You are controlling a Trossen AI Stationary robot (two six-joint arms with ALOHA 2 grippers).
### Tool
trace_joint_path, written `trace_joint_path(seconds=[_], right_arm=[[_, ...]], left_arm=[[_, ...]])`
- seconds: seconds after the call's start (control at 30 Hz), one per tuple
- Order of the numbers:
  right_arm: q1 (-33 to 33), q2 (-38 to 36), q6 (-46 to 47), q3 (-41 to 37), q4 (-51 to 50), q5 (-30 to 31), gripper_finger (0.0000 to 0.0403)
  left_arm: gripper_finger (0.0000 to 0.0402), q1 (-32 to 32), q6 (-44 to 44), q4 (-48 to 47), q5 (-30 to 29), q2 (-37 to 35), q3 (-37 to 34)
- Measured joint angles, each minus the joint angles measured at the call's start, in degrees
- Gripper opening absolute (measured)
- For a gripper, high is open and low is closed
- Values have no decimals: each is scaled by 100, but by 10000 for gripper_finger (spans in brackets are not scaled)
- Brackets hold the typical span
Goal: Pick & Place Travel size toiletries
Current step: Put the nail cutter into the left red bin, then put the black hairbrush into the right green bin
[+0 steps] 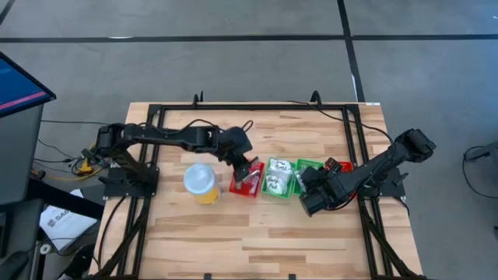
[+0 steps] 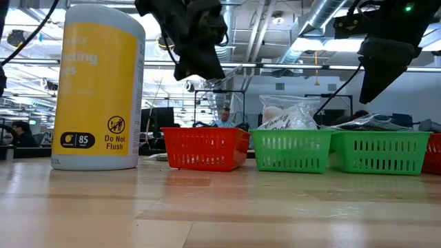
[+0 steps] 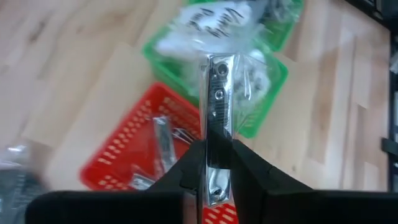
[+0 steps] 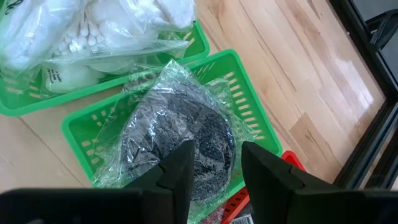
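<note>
My left gripper (image 1: 247, 173) (image 3: 214, 146) is shut on a short silvery piece (image 3: 217, 93) in clear wrap. It hangs above the red bin (image 1: 237, 187) (image 3: 118, 155), where more silvery pieces (image 3: 163, 140) lie. My right gripper (image 1: 311, 194) (image 4: 214, 158) is open and hovers over a dark grey disc (image 4: 180, 130) in clear wrap, which lies in a green bin (image 4: 81, 134). In the low view that gripper (image 2: 382, 69) stands well above the bin's rim. White lumpy packets (image 4: 93, 37) fill the neighbouring green bin (image 1: 278, 177). My left gripper pinches the silvery piece between its two fingers at one end (image 3: 216, 171). The fingers lie along the piece, and the rest of it sticks out past the fingertips. They slant down from above. The piece is lifted clear over the red bin.
A yellow canister of wipes with a white lid (image 1: 201, 183) (image 2: 100, 86) stands left of the red bin. The bins sit in a row across the table's middle, with another red bin (image 1: 340, 166) at the right end. Bare wood (image 1: 257, 241) lies toward the near edge.
</note>
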Motion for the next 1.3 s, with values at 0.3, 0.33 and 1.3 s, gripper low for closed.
trace_joint_path(seconds=[0.3, 0.33, 1.3], right_arm=[[0, 0, -129, 0, 15, 14, 123], [0, 0, -129, 0, 15, 14, 123], [0, 0, -142, 0, 36, 10, 123]], left_arm=[[46, 191, 186, 0, -25, 0, 0], [46, 189, 186, 2, -22, 0, 0], [90, 202, 677, 9, -293, 0, 0]])
